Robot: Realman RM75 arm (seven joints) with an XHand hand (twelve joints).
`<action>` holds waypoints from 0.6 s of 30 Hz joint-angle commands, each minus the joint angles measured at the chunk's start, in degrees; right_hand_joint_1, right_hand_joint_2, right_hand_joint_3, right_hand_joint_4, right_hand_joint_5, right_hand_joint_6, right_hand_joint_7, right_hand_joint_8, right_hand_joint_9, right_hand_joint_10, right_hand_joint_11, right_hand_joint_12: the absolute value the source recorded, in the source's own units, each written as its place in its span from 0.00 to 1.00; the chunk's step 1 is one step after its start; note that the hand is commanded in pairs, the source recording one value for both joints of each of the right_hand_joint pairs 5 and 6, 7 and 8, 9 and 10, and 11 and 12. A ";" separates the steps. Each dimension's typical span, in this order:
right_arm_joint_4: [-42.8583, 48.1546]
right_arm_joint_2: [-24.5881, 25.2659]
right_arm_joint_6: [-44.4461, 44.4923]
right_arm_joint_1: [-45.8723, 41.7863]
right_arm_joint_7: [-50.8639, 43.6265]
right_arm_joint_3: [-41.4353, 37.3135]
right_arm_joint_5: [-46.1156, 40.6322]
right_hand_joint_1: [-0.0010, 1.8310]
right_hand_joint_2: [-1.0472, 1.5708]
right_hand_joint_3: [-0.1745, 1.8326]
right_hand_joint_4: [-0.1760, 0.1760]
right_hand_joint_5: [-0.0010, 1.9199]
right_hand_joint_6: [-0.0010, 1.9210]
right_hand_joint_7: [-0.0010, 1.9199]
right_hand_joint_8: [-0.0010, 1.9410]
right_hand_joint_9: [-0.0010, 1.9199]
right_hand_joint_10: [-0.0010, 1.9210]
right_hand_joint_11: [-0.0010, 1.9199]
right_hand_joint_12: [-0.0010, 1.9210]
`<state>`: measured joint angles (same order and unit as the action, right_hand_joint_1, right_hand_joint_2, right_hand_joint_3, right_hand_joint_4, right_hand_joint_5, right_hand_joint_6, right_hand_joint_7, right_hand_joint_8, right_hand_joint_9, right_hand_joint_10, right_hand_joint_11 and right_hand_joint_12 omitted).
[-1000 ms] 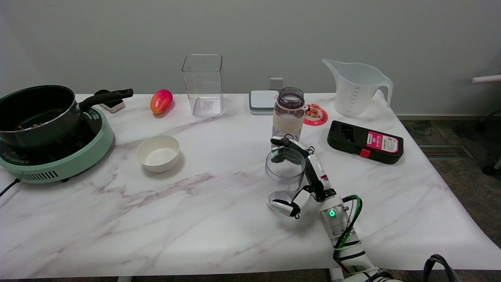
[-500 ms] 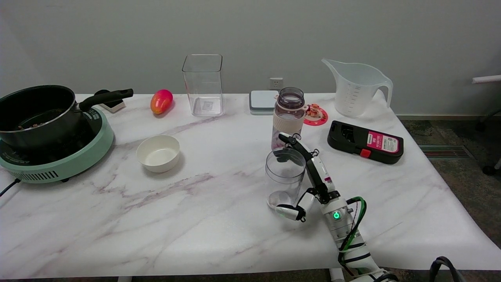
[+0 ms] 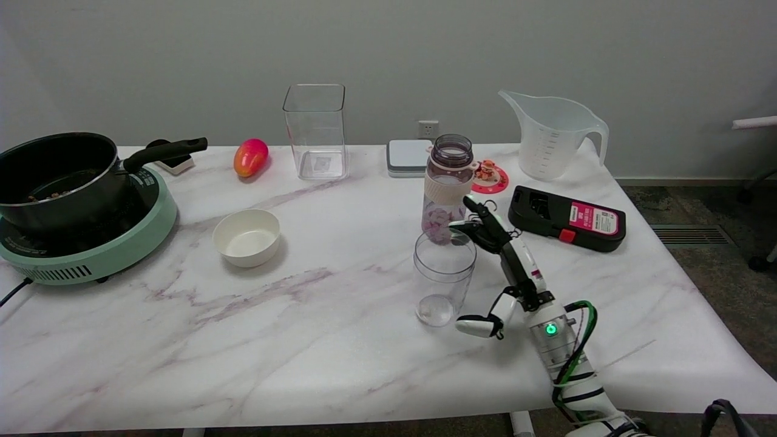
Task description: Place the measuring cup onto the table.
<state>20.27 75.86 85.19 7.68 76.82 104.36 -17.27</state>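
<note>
The measuring cup [image 3: 444, 276], a small clear plastic tumbler, stands upright on the marble table [image 3: 315, 340], right of centre. My right hand [image 3: 516, 273] is just to its right with the fingers spread and nothing in them. The thumb [image 3: 478, 326] lies low by the cup's base, with a gap between them. The long fingers [image 3: 485, 229] reach up past the far right of the rim. I cannot tell whether they touch the rim.
A purple water bottle [image 3: 448, 182] stands right behind the cup. A black device [image 3: 567, 220] lies to the right, a large measuring jug [image 3: 552, 136] at the back right. A white bowl [image 3: 246, 237], a pot [image 3: 57, 176] on a green cooker [image 3: 91, 249], a clear square container [image 3: 314, 130] and a mango [image 3: 250, 156] are on the left.
My hand has let go of the cup and drawn away to the right, the fingers opening off its rim and side. The cup stays standing where it was.
</note>
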 commanded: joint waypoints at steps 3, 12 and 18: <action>6.24 -10.63 -3.22 -8.32 10.05 -8.32 -3.53 0.68 0.18 0.62 0.50 0.08 0.08 0.29 0.29 0.27 0.27 0.34 0.34; 8.91 -13.55 -9.32 -10.56 2.50 -18.53 -7.89 0.72 0.30 0.54 0.50 0.13 0.13 0.30 0.30 0.29 0.29 0.37 0.37; 14.39 -15.01 -18.35 -10.50 -2.68 -28.28 -8.56 0.76 0.37 0.54 0.50 0.23 0.23 0.45 0.45 0.34 0.34 0.49 0.49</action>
<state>25.88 66.54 80.78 0.71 82.62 94.63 -21.21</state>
